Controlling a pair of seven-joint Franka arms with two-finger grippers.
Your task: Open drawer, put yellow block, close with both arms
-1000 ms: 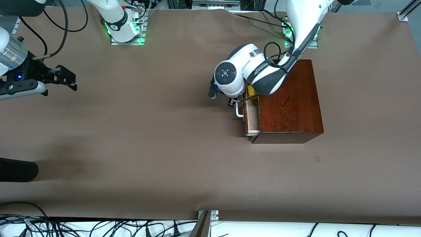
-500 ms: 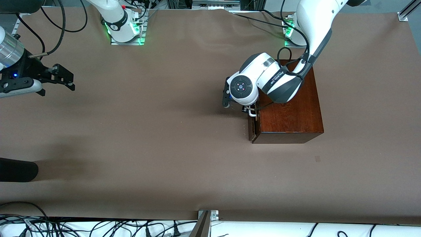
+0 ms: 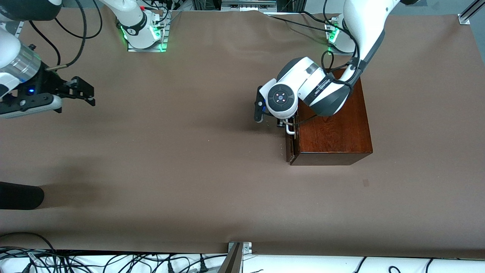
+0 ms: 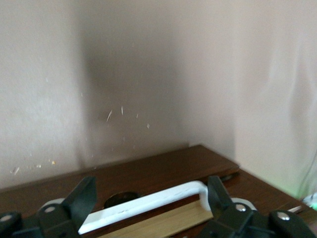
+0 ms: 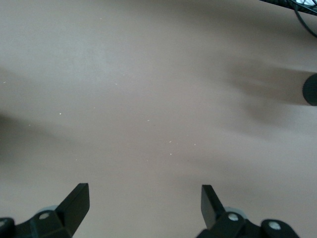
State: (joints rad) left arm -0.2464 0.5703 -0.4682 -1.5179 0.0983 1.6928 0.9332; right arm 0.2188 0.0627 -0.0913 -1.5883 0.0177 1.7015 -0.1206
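Note:
The dark reddish-brown wooden box point(image 3: 333, 129) stands at the left arm's end of the table. Its drawer point(image 3: 291, 146) is pushed in almost flush; a thin strip of pale wood point(image 4: 163, 223) still shows. The white handle point(image 3: 290, 130) point(image 4: 148, 206) lies between the fingers of my left gripper point(image 4: 151, 196), which is open at the drawer front point(image 3: 282, 123). The yellow block is hidden. My right gripper point(image 3: 89, 94) point(image 5: 143, 201) hangs open and empty over bare table at the right arm's end.
A black rounded object point(image 3: 19, 195) juts in over the table at the right arm's end, nearer the front camera. A metal bracket point(image 3: 237, 254) and cables point(image 3: 113, 261) line the near edge. Brown tabletop point(image 3: 170, 151) stretches between the arms.
My left arm pushed the drawer from partly out to nearly shut, and the yellow block went out of sight inside. The right gripper drifted slightly over the table.

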